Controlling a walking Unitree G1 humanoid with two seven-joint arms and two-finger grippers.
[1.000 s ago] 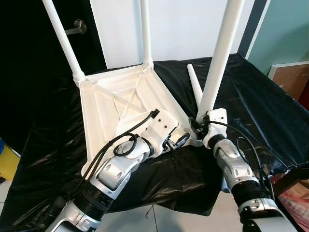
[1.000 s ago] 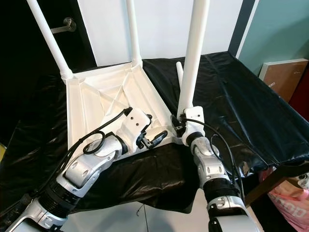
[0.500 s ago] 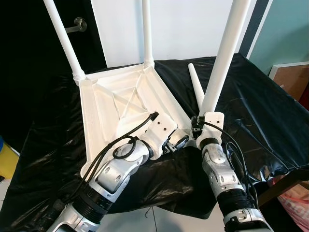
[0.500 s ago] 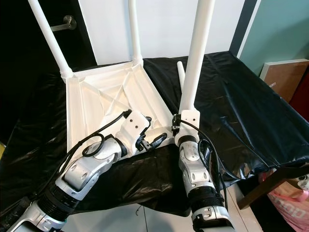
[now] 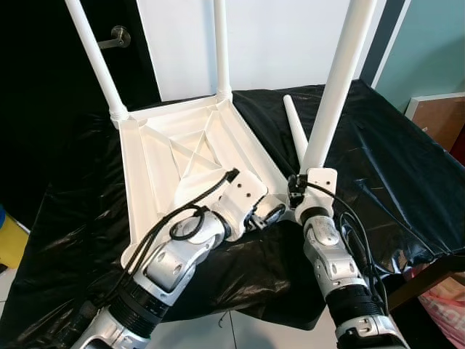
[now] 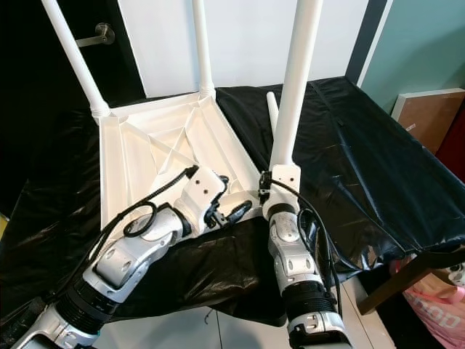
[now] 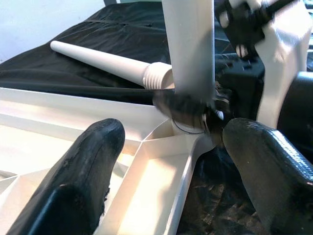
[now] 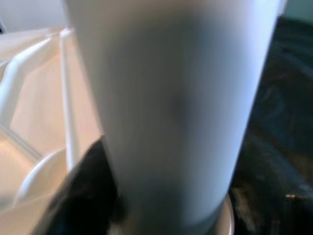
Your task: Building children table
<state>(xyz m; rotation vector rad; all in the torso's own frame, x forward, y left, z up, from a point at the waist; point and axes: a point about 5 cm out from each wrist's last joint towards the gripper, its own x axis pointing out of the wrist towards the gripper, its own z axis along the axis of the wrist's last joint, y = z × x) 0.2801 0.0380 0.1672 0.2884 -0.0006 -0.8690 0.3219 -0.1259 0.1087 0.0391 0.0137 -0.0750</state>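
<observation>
A white plastic table top point(image 5: 182, 156) lies upside down on a black-covered table. Two white legs point(image 5: 94, 58) point(image 5: 220, 43) stand up at its far corners. A third leg point(image 5: 338, 80) rises from the near right corner, and my right gripper point(image 5: 296, 192) is shut on its base; in the right wrist view this leg point(image 8: 176, 98) is close up beside one black finger point(image 8: 83, 191). My left gripper point(image 5: 269, 213) hangs open just left of that corner, its fingers point(image 7: 83, 181) spread over the top's rim point(image 7: 161, 171). A loose fourth leg point(image 5: 293, 127) lies on the cover behind.
The black sheet point(image 5: 385, 167) drapes over the table's front and right edges. A dark door with a metal handle point(image 5: 116, 38) stands at the back left. On the floor to the right are a brown board point(image 5: 439, 116) and a pink bag point(image 5: 443, 305).
My right forearm has swung left and now sits under the held leg, with the wrist turned around it. The leg stands slightly more upright. The left gripper stays by the corner.
</observation>
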